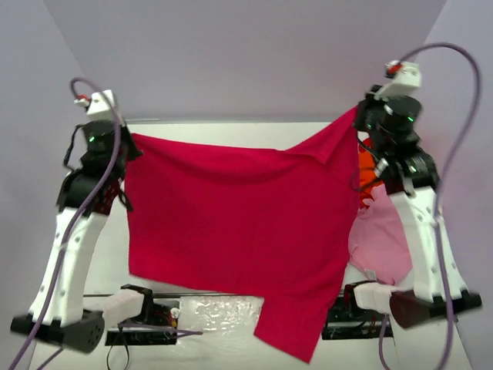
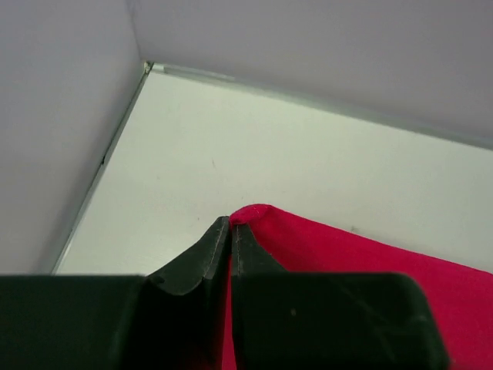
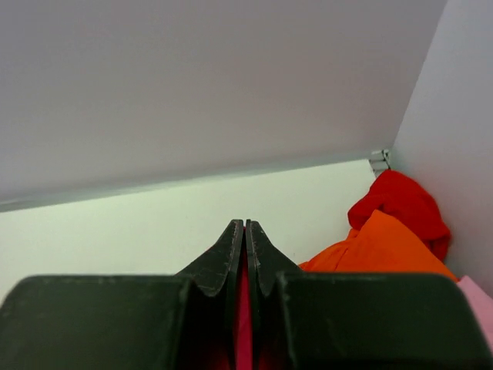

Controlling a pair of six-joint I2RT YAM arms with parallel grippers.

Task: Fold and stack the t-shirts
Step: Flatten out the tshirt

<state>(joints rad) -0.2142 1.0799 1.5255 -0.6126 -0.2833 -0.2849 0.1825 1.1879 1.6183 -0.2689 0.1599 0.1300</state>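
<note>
Top view. Crimson-magenta t-shirt (image 1: 231, 223) is held up in the air, spread as a broad sheet across the middle of the frame between the two arms. Its long axis runs left to right. The upper edge is stretched from the left gripper (image 1: 125, 149) at mid-left to the right gripper (image 1: 360, 126) at upper right, so that edge slopes up toward the right, with a shallow sag and a fold near the right end. The cloth hangs from that edge toward the bottom of the frame. One loose flap points down and ends at lower centre-right, over the near edge of the table (image 1: 231, 129).

Left claw: clenched on the shirt's upper-left corner. In the left wrist view a rounded tip of crimson cloth pokes out just past the pinched fingertips.

Right claw: clenched on the shirt's upper-right corner. In the right wrist view a thin strip of crimson shows in the slit between the pressed fingers.

Other shirts are piled at the right side of the table. Light pink shirt (image 1: 381, 239) lies just beside the right arm, partly behind it. Orange shirt (image 3: 377, 247) sits beyond it. Red shirt (image 3: 400, 202) is bunched in the far right corner, touching the orange one.
</note>
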